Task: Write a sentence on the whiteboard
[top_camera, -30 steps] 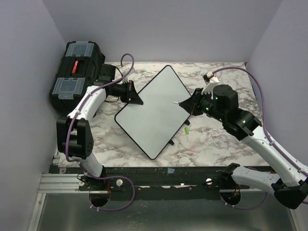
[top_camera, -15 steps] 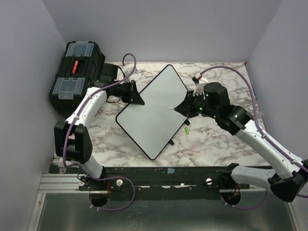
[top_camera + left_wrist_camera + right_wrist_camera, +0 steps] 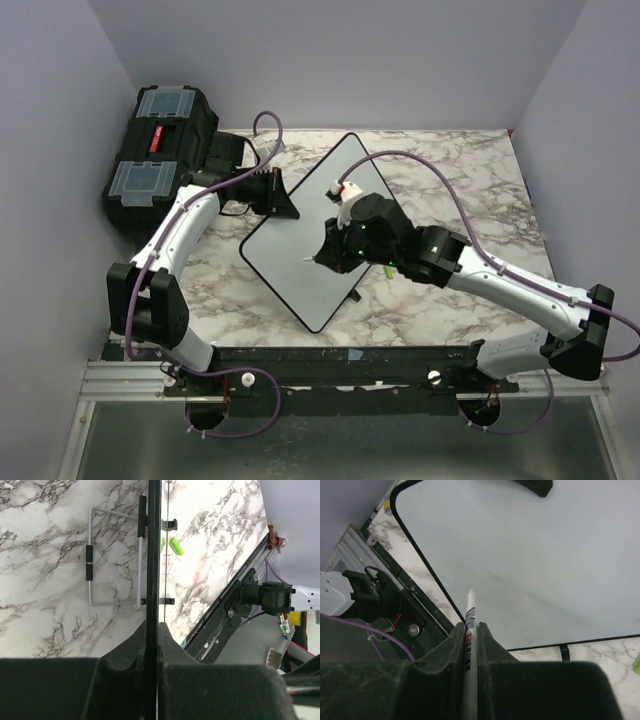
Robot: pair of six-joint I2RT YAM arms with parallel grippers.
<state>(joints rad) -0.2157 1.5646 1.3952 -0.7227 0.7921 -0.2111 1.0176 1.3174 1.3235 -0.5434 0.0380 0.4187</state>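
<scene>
Gripping whiteboard (image 3: 290, 255) edge: left end effector (image 3: 152, 626) clamped tight | right end effector (image 3: 470, 628) pinching marker (image 3: 470, 611) | marker tip over whiteboard face

Soft, even light from above fills all three views, leaving only faint shadows on the table (image 3: 450, 170). The whiteboard (image 3: 530, 555) reads flat pale grey under a soft shadow band, while the near fingers (image 3: 125, 680) are dark and blurred.

whiteboard (image 3: 153, 540): seen edge-on, a thin black line up the middle.
left claw (image 3: 152, 630): fingers pressed on that edge, one each side (no gap visible).
wire stand (image 3: 90, 555): left of the board, over the marble tabletop (image 3: 50, 540).
small green piece (image 3: 175, 546): just right of the board.
</scene>
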